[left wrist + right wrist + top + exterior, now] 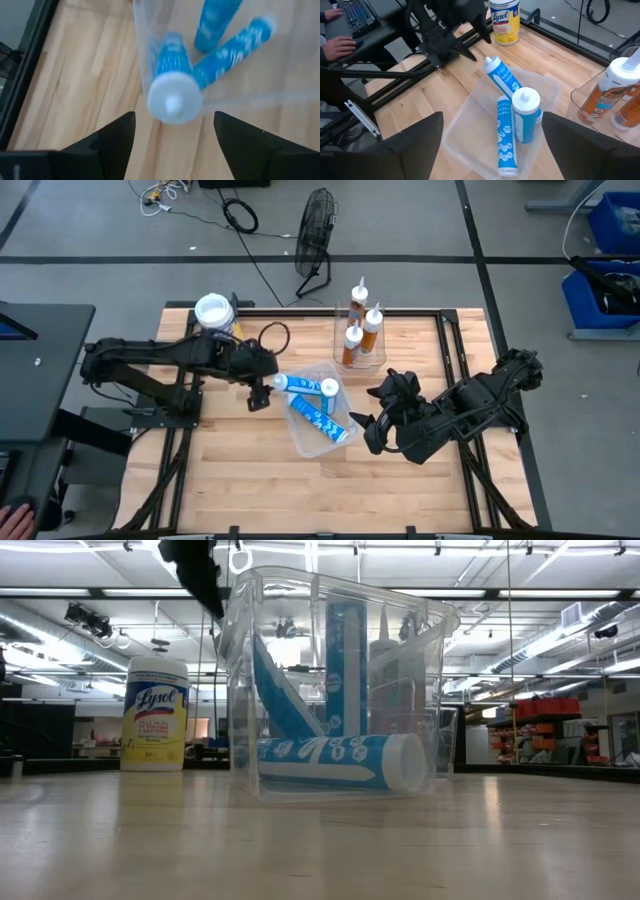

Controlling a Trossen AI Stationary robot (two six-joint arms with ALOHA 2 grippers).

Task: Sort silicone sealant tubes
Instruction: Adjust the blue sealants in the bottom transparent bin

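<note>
You've got three blue tubes [318,408] in the clear bin [300,442] mid-table: one flat on the bin floor, one leaning with its white end up over the rim on the left arm's side, one standing or propped near upright. The low view shows that stack through the bin wall, but the upright one's top is cut off by the rim glare. The three orange tubes [361,326] stand in the second clear container [381,358] at the far edge; in the right wrist view they're cropped at the frame edge, and in the low view they're only faint shapes behind the bin. Left gripper [258,396] sits just beside the leaning tube's white end, fingers spread, nothing between them; its wrist view is blurred, so you can't tell whether a finger touches the cap. Right gripper [371,432] is off the bin's other side, fingers wide apart and empty. Yellow wipes canister [214,313] stands at the far left corner. A person's hand [339,48] rests at a keyboard [353,15] beyond the table, mostly cut off.
</note>
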